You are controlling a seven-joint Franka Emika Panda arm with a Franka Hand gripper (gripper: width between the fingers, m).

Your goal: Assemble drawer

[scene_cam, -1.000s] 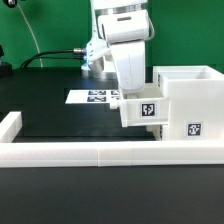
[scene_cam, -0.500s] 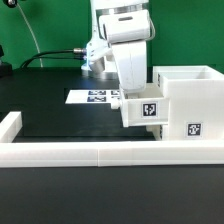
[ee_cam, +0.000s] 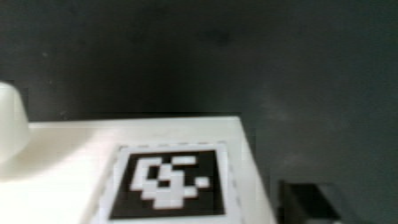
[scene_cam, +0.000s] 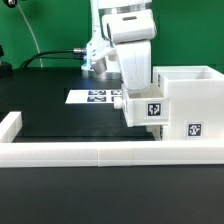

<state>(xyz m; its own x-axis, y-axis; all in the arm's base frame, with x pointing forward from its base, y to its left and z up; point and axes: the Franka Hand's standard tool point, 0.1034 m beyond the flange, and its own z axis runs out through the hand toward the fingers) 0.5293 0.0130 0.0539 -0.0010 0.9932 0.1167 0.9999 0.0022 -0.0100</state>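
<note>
Exterior view: the white Franka arm and its small white plastic tray [scene_cam: 146, 110] with a black-and-white square tag have shifted slightly toward the view's right since half a second ago, the tray now partly inside the tall white boxy housing [scene_cam: 188, 103], which stands on the black table [scene_cam: 60, 120] against the long low white wall [scene_cam: 100, 153]. Behind lies the flat white marker board [scene_cam: 96, 97]. Wrist view: a tagged white tray surface [ee_cam: 169, 150] fills the lower frame beside one dark fingertip [ee_cam: 317, 196]; whether the gripper is clamped cannot be told.

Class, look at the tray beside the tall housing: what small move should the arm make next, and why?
It depends on the gripper: if it is already opening, let go of the tray and lift away, since the hand would be done with it; if not, keep moving the tray in, since its tagged front face stands out from the housing's open side, so it seems only partly in. Whether the gripper is clamped cannot be told, so these views don't settle which.
</note>
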